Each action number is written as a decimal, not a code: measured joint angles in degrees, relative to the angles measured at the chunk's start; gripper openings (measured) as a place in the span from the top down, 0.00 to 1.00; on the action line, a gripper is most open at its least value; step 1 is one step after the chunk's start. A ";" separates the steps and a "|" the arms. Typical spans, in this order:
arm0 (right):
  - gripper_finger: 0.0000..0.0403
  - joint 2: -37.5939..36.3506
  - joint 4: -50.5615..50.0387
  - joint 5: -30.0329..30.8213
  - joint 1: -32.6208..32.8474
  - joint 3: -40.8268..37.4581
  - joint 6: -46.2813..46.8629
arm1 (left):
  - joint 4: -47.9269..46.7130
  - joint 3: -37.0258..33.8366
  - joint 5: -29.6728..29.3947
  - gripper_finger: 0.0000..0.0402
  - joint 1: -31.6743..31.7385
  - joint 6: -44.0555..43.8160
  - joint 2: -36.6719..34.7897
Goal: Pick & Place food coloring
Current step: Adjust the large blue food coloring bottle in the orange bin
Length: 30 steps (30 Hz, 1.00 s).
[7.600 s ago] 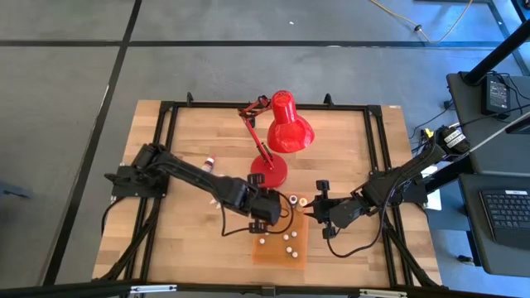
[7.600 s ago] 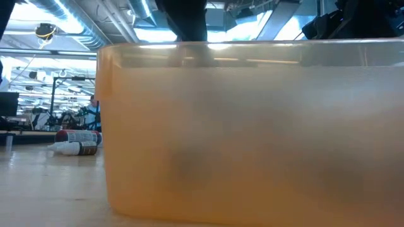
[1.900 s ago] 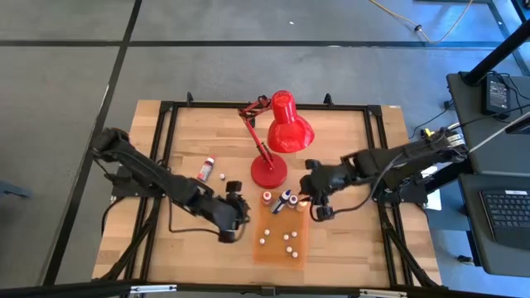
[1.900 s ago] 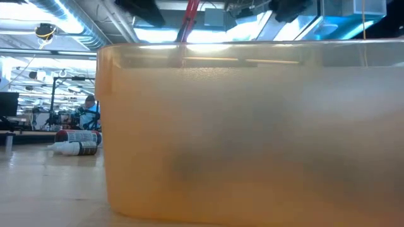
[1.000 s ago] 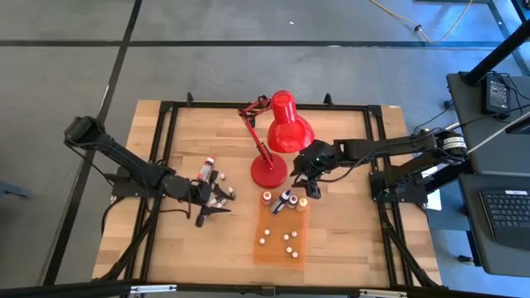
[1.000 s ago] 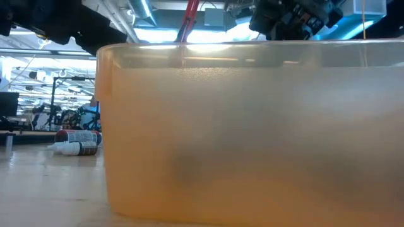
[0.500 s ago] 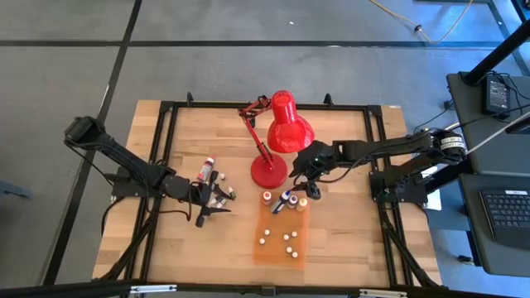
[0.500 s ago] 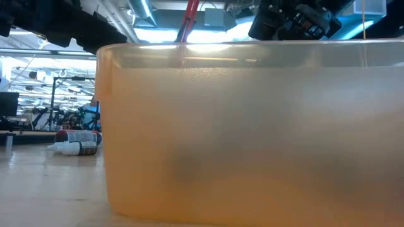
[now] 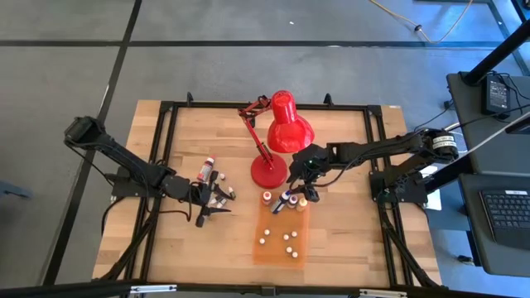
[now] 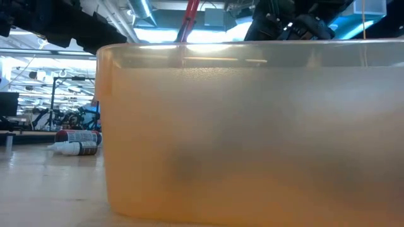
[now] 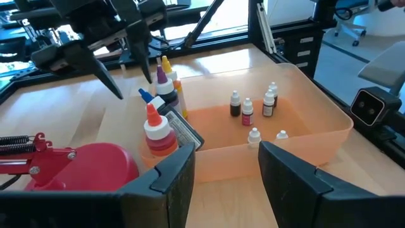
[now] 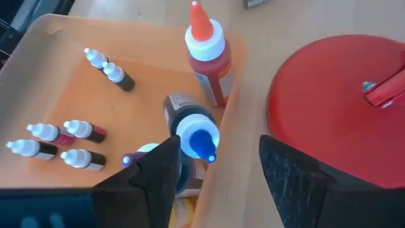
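The food coloring, several tiny white-capped dropper bottles (image 9: 288, 242), lies and stands in the translucent orange tray (image 9: 269, 252); the bottles also show in the right wrist view (image 12: 81, 130) and the left wrist view (image 11: 247, 112). Bigger squeeze bottles with a red tip (image 12: 205, 54), a blue tip (image 12: 198, 136) and a purple tip (image 12: 127, 159) stand at the tray's far end. My right gripper (image 9: 303, 191) hangs open just above them, the blue-tipped bottle showing between its fingers (image 12: 218, 171). My left gripper (image 9: 219, 203) waits open left of the tray (image 11: 224, 168).
The red desk lamp's base (image 9: 268, 171) stands right behind the tray's far end, beside my right gripper; its shade (image 9: 288, 124) hangs farther back. A bottle (image 9: 205, 170) lies on the wood near my left gripper. The tray's wall (image 10: 252, 126) fills the low view.
My right gripper has sunk a little toward the bigger bottles at the tray's far end.
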 joint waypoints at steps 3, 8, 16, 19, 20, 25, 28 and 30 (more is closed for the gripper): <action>0.46 0.00 0.20 0.40 0.00 0.00 -0.54 | 0.00 0.00 0.00 0.57 0.00 0.01 0.00; 0.46 0.00 -0.30 0.55 0.00 0.00 -0.97 | -0.02 0.00 0.00 0.58 0.01 0.02 0.00; 0.46 0.00 -0.39 0.58 0.00 0.00 -0.32 | -0.11 0.00 0.00 0.58 0.00 0.02 0.00; 0.46 0.00 -0.41 0.58 0.00 0.00 -0.32 | -0.75 0.00 0.00 0.58 0.02 0.02 0.00; 0.46 0.00 -0.41 0.58 0.00 0.00 -0.32 | -1.01 0.00 0.00 0.58 0.01 0.02 0.00; 0.46 0.00 -0.35 1.15 0.00 0.00 -0.31 | -1.70 0.00 0.00 0.58 0.00 0.00 0.00; 0.46 0.00 -0.39 2.60 0.00 0.00 -0.30 | -1.70 0.00 0.00 0.58 0.00 0.00 0.00; 0.46 0.00 -0.37 2.60 0.00 0.00 -0.37 | -1.73 0.00 0.00 0.58 0.02 0.00 0.00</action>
